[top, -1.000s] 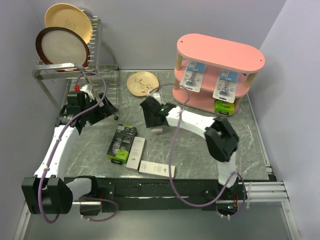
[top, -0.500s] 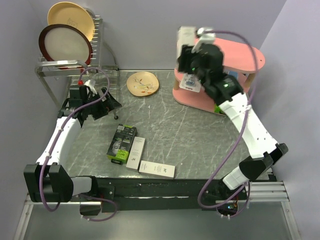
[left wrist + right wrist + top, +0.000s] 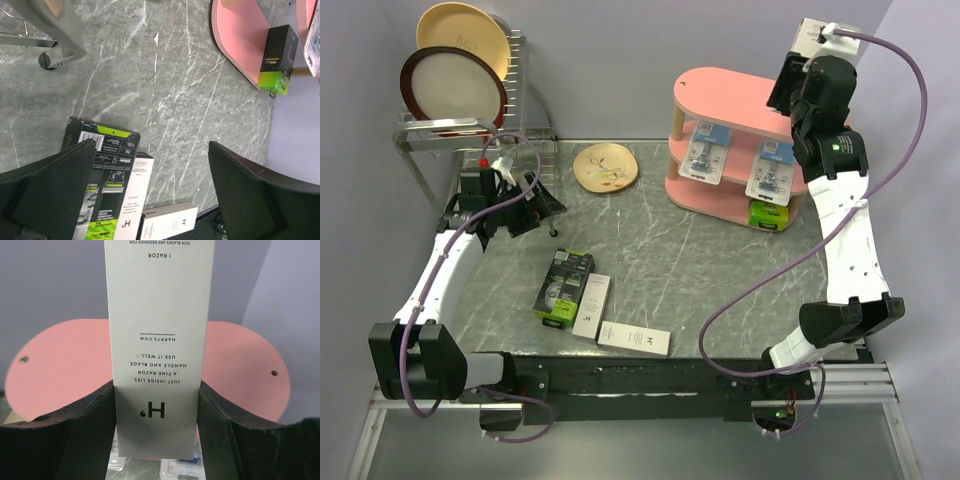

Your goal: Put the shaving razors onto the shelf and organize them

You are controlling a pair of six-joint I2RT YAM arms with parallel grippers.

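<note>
My right gripper (image 3: 798,62) is shut on a slim white razor box (image 3: 812,36) and holds it upright above the right end of the pink shelf (image 3: 740,97). In the right wrist view the box (image 3: 157,330) sits between the fingers over the top board (image 3: 60,365). Two blue-white blister cards (image 3: 705,156) (image 3: 768,172) stand on the middle tier. A black-and-green box (image 3: 767,214) stands on the bottom tier. On the table lie another black-and-green box (image 3: 563,284) and two white boxes (image 3: 591,305) (image 3: 634,338). My left gripper (image 3: 532,210) is open and empty above them (image 3: 151,145).
A metal wire dish rack (image 3: 470,135) with two plates stands at the back left; its foot shows in the left wrist view (image 3: 50,60). A small patterned plate (image 3: 605,166) lies on the table beside the shelf. Walls close in behind and on both sides.
My right arm rose from the table's middle with the white box and swung over the shelf, from its left end to above its right end. The left arm barely moved.
</note>
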